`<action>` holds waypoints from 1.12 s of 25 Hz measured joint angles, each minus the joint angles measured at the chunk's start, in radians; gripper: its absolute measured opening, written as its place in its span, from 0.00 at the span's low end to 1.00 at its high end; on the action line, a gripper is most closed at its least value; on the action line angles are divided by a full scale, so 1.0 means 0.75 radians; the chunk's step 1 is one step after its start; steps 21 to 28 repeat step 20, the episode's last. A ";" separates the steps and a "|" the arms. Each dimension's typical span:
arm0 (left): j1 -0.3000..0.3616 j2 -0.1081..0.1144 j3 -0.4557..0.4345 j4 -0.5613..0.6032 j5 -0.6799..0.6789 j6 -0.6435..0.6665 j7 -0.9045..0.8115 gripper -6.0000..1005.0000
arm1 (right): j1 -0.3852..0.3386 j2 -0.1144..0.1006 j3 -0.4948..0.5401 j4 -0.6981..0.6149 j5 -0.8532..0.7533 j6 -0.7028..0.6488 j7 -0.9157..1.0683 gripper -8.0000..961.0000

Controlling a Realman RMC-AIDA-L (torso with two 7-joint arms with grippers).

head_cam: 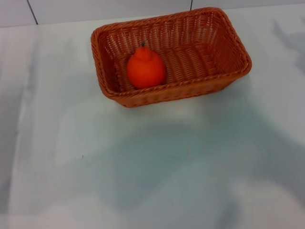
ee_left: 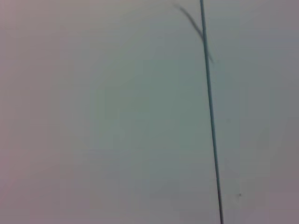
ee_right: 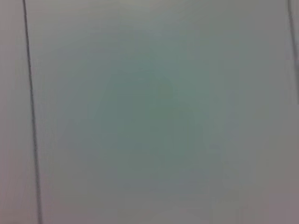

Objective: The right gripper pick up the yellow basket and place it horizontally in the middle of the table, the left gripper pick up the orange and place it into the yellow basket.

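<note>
The orange (head_cam: pixel 146 68) sits inside the yellow basket (head_cam: pixel 228 43), on its woven floor, toward the basket's left half and close against the near long wall. Nearest the robot lies a broad bare stretch of the white table (head_cam: pixel 157 181), crossed only by soft grey shadows. Neither arm shows in the head view, so no pose can be read for them; both wrist views show only a pale flat surface crossed by a thin dark line (ee_left: pixel 210 112) — the left gripper and the right gripper are out of sight, and whether their fingers are spread or closed cannot be told.

Beyond the bare stretch stands the basket, resting flat on the table with its open side up. It is rectangular, woven, orange-brown in the picture, with a braided rim and rounded corners. Its long axis runs roughly left to right across the table, the right end turned a little farther away than the left.

The orange is bright, round and much smaller than the basket, with a raised neck and a short dark stem pointing up and slightly away. Behind the basket, past the table's far edge, is a pale wall with dark seams.
</note>
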 joint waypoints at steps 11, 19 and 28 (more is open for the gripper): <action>0.000 0.000 -0.095 -0.038 0.002 -0.007 -0.005 0.90 | -0.050 0.000 0.000 0.325 0.300 -0.020 -0.589 0.97; -0.012 0.001 -0.107 -0.047 0.003 0.000 -0.009 0.90 | -0.049 -0.007 -0.009 0.400 0.301 -0.121 -0.587 0.97; -0.014 0.002 -0.107 -0.050 0.003 0.004 -0.010 0.90 | -0.048 -0.008 -0.009 0.405 0.301 -0.136 -0.582 0.97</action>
